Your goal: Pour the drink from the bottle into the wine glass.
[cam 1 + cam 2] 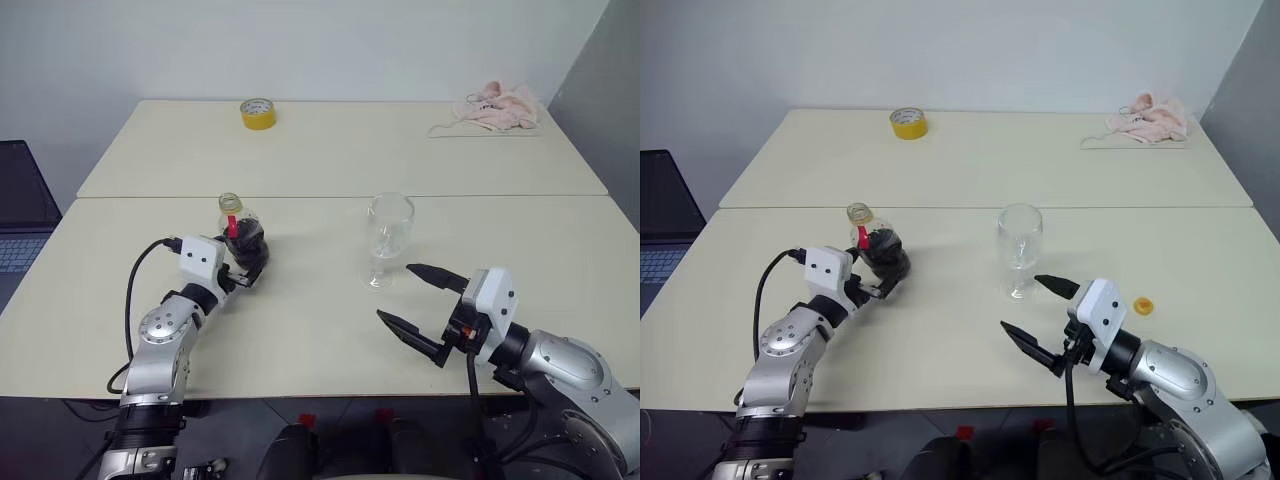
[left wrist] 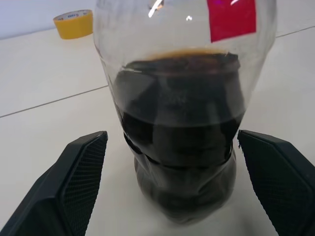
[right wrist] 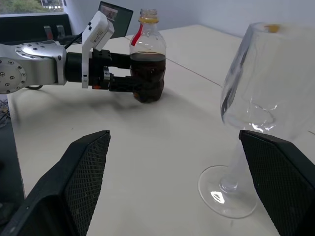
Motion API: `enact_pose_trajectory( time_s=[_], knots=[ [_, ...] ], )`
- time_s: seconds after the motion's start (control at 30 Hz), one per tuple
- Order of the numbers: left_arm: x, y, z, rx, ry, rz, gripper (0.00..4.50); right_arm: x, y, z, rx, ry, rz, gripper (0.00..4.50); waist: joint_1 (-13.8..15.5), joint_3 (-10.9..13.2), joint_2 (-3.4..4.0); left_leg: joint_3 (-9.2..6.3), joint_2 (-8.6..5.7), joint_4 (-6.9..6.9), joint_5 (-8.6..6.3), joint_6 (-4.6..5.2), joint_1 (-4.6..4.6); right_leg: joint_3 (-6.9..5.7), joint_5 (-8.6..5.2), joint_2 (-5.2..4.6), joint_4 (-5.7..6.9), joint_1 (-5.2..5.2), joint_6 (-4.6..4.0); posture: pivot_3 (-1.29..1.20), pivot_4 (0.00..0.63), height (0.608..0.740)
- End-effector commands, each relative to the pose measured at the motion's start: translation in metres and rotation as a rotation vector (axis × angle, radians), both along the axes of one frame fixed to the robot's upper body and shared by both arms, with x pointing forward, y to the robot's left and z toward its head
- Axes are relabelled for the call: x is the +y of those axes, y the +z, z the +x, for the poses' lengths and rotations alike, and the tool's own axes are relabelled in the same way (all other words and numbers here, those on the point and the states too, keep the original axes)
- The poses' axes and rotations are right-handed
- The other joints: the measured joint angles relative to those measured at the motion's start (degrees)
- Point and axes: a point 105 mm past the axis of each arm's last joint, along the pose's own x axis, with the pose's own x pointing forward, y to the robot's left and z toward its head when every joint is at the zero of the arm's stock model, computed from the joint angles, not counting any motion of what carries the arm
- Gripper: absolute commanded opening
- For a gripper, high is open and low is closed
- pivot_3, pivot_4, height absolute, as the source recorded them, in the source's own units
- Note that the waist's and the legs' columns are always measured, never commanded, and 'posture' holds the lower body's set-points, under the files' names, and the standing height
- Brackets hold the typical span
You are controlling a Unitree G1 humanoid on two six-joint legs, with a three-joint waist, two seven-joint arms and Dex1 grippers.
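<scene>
The bottle (image 1: 240, 232) stands upright on the near table (image 1: 300, 330), left of centre, with its cap off and the mouth open; a red label sits on its neck and the drink (image 2: 182, 162), dark brown and almost black, fills its rounded lower body to a level just under the label. The left gripper (image 1: 248, 262) reaches in from the near left with its two black fingers spread wide, one on each side of the bottle's lower body; in the left wrist view both fingers (image 2: 74, 182) stand clear of the plastic with bare table showing in the gaps, so nothing is held. The wine glass (image 1: 388, 240) stands upright and empty to the right of the bottle, near the middle of the same table, well apart from it. The right gripper (image 1: 420, 300) hovers at the near right, just in front of and slightly right of the glass, its fingers also fully spread and holding nothing; in the right wrist view the glass's foot (image 3: 227, 189) lies between the fingers but is not touched. A small yellow cap (image 1: 1143, 306) lies on the table to the right of the right gripper. On the far table a roll of yellow tape (image 1: 257, 113) sits toward the left and a crumpled pink cloth (image 1: 495, 108) lies at the far right.
</scene>
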Motion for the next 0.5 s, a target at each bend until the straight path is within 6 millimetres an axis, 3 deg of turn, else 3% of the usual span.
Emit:
enact_pose_trajectory(
  time_s=[0.03, 0.47, 0.5],
  knots=[
    [-0.0041, 0.0080, 0.0031, -0.022, -0.025, 0.008, 4.50, 0.0036, 0.0130, -0.0043, -0.053, 0.012, 0.011, 4.48, 0.01, 0.00, 0.00, 0.00, 0.00, 0.00, 0.00, 0.00, 0.00, 0.00, 0.00, 0.00, 0.00, 0.00, 0.00, 0.00, 0.150, 0.740],
    [-0.0039, 0.0091, 0.0125, -0.024, -0.036, 0.008, 4.50, 0.0041, 0.0119, -0.0016, -0.053, 0.012, 0.008, 4.48, -0.07, 0.00, 0.00, 0.00, 0.01, 0.00, 0.00, 0.00, 0.00, 0.00, 0.00, 0.00, 0.01, -0.01, 0.00, 0.00, 0.150, 0.740],
    [-0.0050, 0.0088, 0.0126, -0.024, -0.040, 0.007, 4.30, 0.0044, 0.0115, -0.0014, -0.052, 0.012, 0.008, 4.50, -0.06, 0.00, 0.00, 0.00, 0.00, 0.00, 0.00, 0.00, 0.00, 0.00, 0.00, 0.00, 0.01, -0.01, 0.00, 0.00, 0.150, 0.740]
  ],
)
